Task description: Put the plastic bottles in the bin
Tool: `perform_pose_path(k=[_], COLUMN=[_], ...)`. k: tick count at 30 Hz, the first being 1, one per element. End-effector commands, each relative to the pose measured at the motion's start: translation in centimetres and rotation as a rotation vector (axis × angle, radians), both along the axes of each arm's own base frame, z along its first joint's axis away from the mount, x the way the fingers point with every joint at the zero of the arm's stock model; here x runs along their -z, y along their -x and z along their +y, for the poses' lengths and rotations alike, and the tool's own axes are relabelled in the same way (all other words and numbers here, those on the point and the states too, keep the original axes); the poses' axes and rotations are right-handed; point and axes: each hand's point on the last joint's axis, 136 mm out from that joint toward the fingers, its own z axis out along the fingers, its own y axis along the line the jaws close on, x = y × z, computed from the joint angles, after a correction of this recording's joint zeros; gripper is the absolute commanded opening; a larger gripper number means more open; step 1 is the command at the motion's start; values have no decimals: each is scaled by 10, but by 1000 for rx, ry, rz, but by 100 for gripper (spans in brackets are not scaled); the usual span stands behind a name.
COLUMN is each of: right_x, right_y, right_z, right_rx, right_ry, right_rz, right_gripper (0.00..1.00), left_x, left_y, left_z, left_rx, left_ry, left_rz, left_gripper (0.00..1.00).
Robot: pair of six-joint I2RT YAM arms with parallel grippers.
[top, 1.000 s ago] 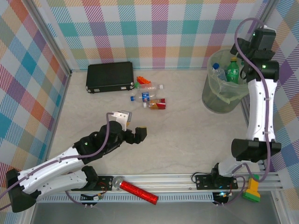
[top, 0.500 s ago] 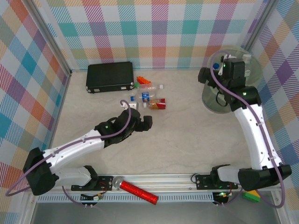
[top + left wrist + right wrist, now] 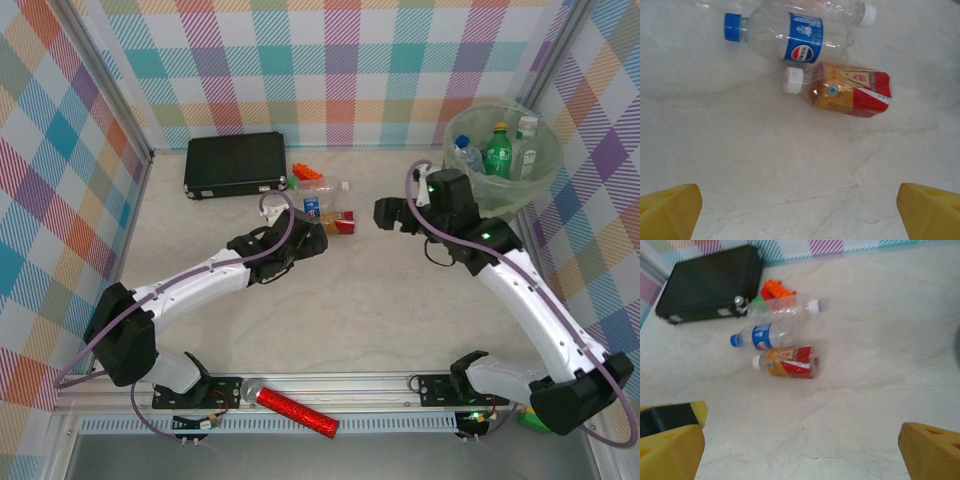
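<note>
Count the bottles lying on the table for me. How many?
3, together near the black case: a clear white-capped bottle farthest back, a blue-labelled bottle in the middle, a brown red-labelled bottle nearest.

A pale beige tabletop (image 3: 380, 300) with a marbled, stone-like finish and faint grey veins fills the middle of the scene; its surface is matte and smooth, with thin crack-like lines visible in the wrist views. Three fabric-like walls enclose it, all printed in a pastel plaid of pink, teal, orange, purple and yellow squares: a back wall (image 3: 330, 70), a left wall (image 3: 60, 170) and a right wall (image 3: 610, 180). Slanting silver aluminium posts mark the far left corner (image 3: 110, 95) and the far right corner (image 3: 555, 60); a silver slotted aluminium rail (image 3: 370, 385) runs along the near edge, and below it lies a plain grey strip (image 3: 350, 455). The light is even and soft, and shadows are faint.
</note>
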Motion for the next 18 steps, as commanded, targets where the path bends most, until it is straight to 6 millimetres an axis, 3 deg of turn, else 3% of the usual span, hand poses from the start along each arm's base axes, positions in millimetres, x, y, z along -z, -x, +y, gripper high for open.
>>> perform_pose_path(k=[1,9,18], right_x=[18,77,147], right_y=[-18,-74,-129], right_z=[32,89,118], right_rx=[-97,-249,-308], right_ry=[-3,37,185], right_rz=[8,108,250], right_gripper=[99,99,99], left_x=[-24,-46,-64], left_y=[4,37,68], left_z=[30,74,104], left_rx=[-92,-121,-125], left_ry=[-31,-54,-25], left_rz=[-49,-97,-137], left_gripper=[99,100,100])
